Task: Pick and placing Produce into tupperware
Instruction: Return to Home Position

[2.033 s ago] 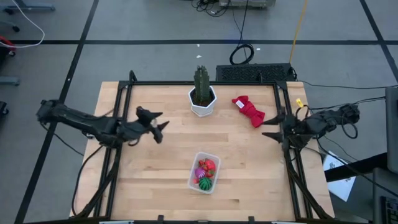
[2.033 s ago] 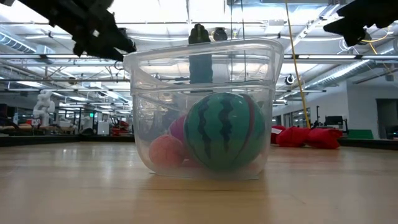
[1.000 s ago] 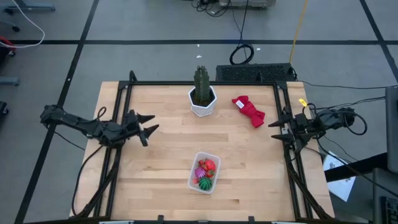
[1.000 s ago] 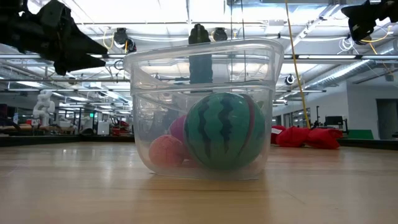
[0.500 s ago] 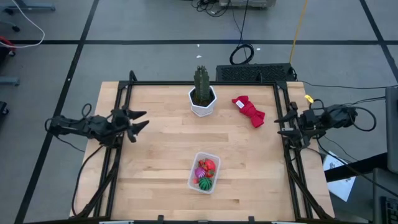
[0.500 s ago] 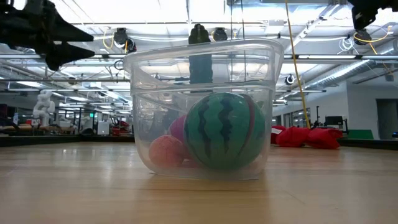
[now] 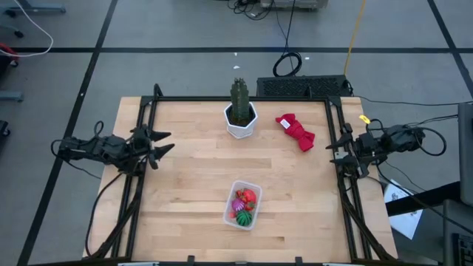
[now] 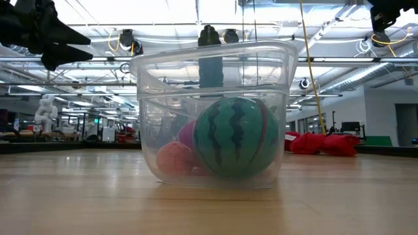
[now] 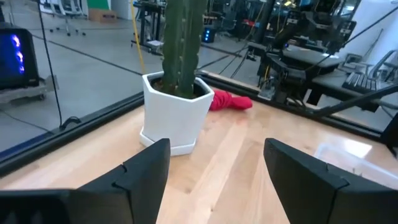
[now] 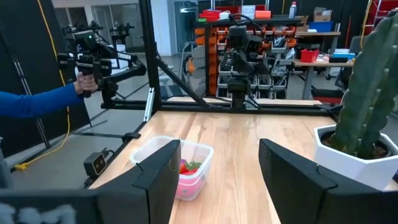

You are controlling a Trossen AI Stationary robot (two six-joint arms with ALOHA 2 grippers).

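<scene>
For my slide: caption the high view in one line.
Toy produce sits in the clear tupperware; left gripper and right gripper wait, jaws open, at opposite edges of the table.

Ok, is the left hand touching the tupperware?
Apart. The high view shows the left hand at the left edge of the table, bare wood between it and the tupperware.

Overhead + table-level cams — tupperware in both
</scene>
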